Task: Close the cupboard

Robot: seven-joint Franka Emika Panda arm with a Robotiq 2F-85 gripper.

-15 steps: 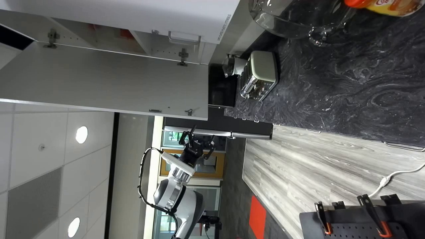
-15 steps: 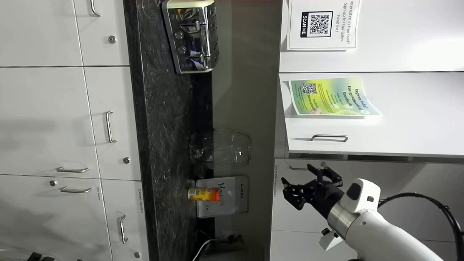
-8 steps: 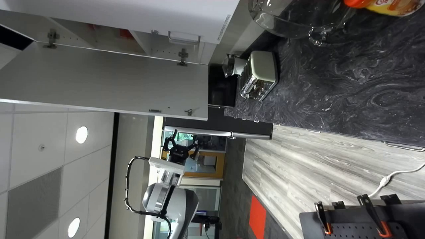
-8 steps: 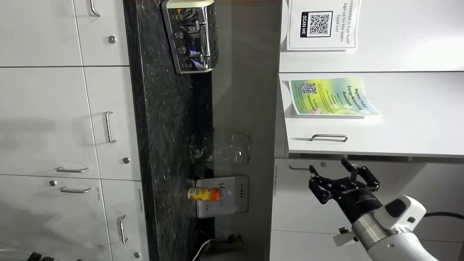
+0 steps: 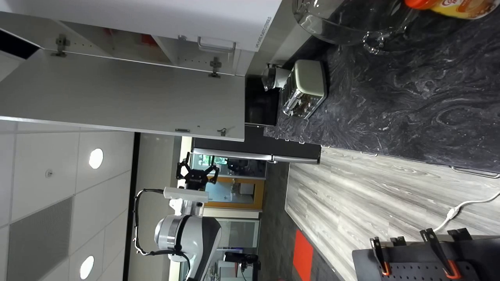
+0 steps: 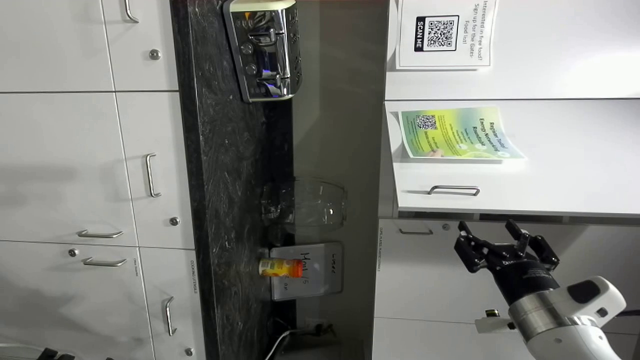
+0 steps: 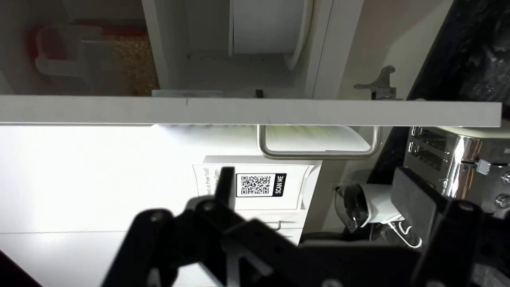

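The cupboard door (image 6: 530, 187) stands swung open. Its grey inner face (image 5: 129, 97) with hinges and lock shows in an exterior view, beside the open compartment (image 5: 187, 54). In the wrist view the door edge (image 7: 223, 111) crosses the picture, with its metal handle (image 7: 318, 154) on the outer face. My gripper is open and empty; it shows in both exterior views (image 5: 201, 157) (image 6: 486, 226) and in the wrist view (image 7: 314, 170). It is near the free edge of the door on its outer side; I see no clear contact with the door or handle.
A toaster (image 6: 265, 52), a glass jar (image 6: 320, 205) and an orange-capped container (image 6: 280, 267) stand on the dark marbled counter (image 6: 225, 200). A closed neighbouring cabinet door (image 6: 415, 285) lies behind the gripper. A paper flyer (image 6: 457, 134) hangs on the open door.
My gripper has shifted rightward in an exterior view, upward along the cabinets, and turned so its fingers point more directly at the door. It stays open. The door has not moved.
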